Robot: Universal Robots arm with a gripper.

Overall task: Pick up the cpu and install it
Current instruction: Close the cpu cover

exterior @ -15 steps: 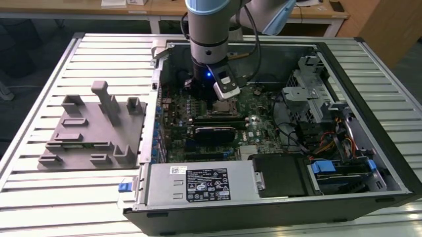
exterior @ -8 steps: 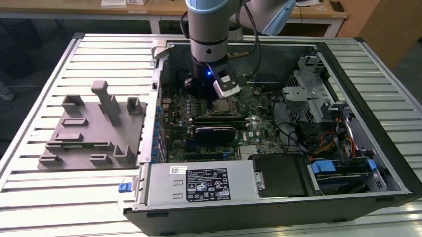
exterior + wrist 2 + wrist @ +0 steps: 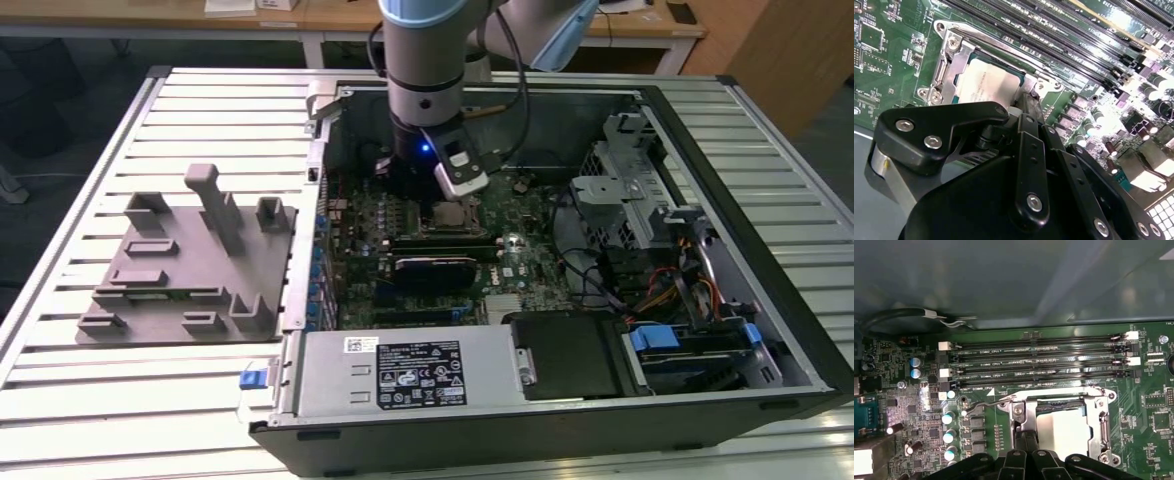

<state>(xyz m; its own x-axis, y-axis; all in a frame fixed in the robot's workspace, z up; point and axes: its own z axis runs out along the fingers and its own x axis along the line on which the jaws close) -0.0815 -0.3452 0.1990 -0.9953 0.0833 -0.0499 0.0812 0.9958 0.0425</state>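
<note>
The cpu (image 3: 1061, 430) lies flat inside the metal socket frame (image 3: 1104, 420) on the green motherboard, its silvery top plate showing in both wrist views (image 3: 986, 85). In the exterior view the socket with the cpu (image 3: 454, 214) sits mid-board inside the open computer case, right under the arm's wrist. My gripper (image 3: 1026, 434) hangs low over the socket's edge, beside the cpu. Its black fingers (image 3: 1026, 112) stand together, shut, with nothing visible between them. The linkage hides part of the socket's near side.
Memory slots (image 3: 1044, 360) run along one side of the socket. A thin wire lever (image 3: 986, 405) sticks out from the frame. Capacitors (image 3: 949, 417) stand nearby. A grey fixture tray (image 3: 187, 270) lies at the exterior view's left; drive cage (image 3: 641, 160) and cables at its right.
</note>
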